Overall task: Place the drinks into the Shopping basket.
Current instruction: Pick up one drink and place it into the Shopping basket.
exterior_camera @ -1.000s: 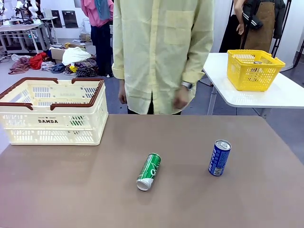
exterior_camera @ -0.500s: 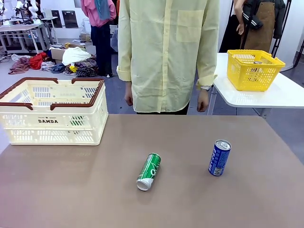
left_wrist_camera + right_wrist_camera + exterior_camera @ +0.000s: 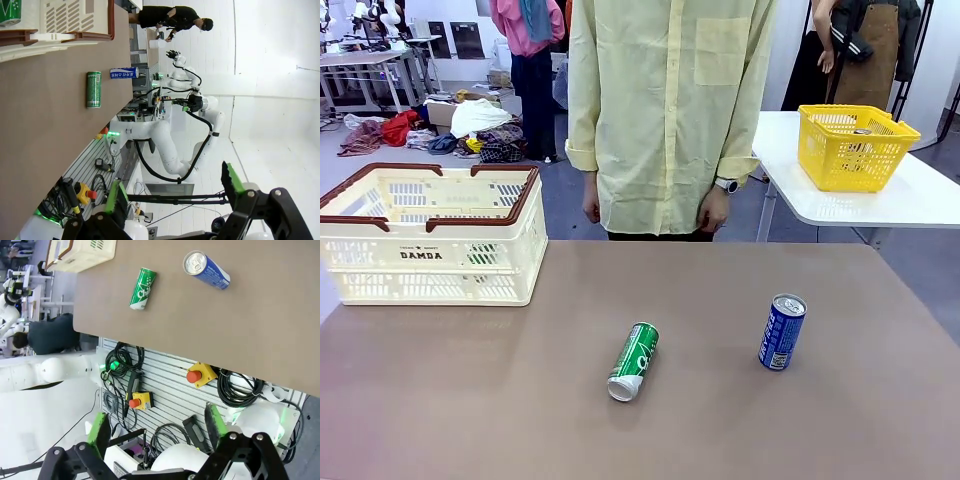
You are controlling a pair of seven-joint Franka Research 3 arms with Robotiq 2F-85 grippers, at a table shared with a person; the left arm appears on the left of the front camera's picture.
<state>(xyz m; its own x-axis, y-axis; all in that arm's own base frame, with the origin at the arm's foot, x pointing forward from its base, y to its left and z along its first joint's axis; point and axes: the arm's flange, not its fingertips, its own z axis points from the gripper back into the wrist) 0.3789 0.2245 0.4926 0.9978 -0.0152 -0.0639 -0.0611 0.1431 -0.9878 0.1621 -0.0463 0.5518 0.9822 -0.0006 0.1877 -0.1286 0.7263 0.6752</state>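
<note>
So one green can's already in the basket as far as I can tell: the other two drinks sit out on the desk (image 3: pixel 520 420) and neither arm is reaching in. I'd call this partway through, with picking the next can as the step in hand.

Going left to right in the front view:

- The Shopping basket (image 3: pixel 380 255) is at the left edge of the frame, on the desk's far left corner. What I can see of its inside looks empty, but the near wall hides part of the floor. In the left wrist view there's a green can in the upper left corner, inside the basket's rim.
- The other green can (image 3: pixel 634 360) is bottom centre, lying on its side, well apart from the basket.
- The blue can (image 3: pixel 782 331) is right of centre. It's standing upright, apart from the green one.
- The yellow mesh basket (image 3: pixel 855 150) is upper right on a white side table (image 3: pixel 920 205), with something silver-topped in it. Not ours.

A person (image 3: pixel 665 110) stands at the far edge, hands down.

The left gripper (image 3: pixel 172 185) has its jaws spread wide and holds nothing. Same for the right gripper (image 3: pixel 156 420).

My guess for the next move is coming down over one can. The green one needs a pinch across its body and might roll, while the blue one can be taken from the side. Then it's a long carry left.
</note>
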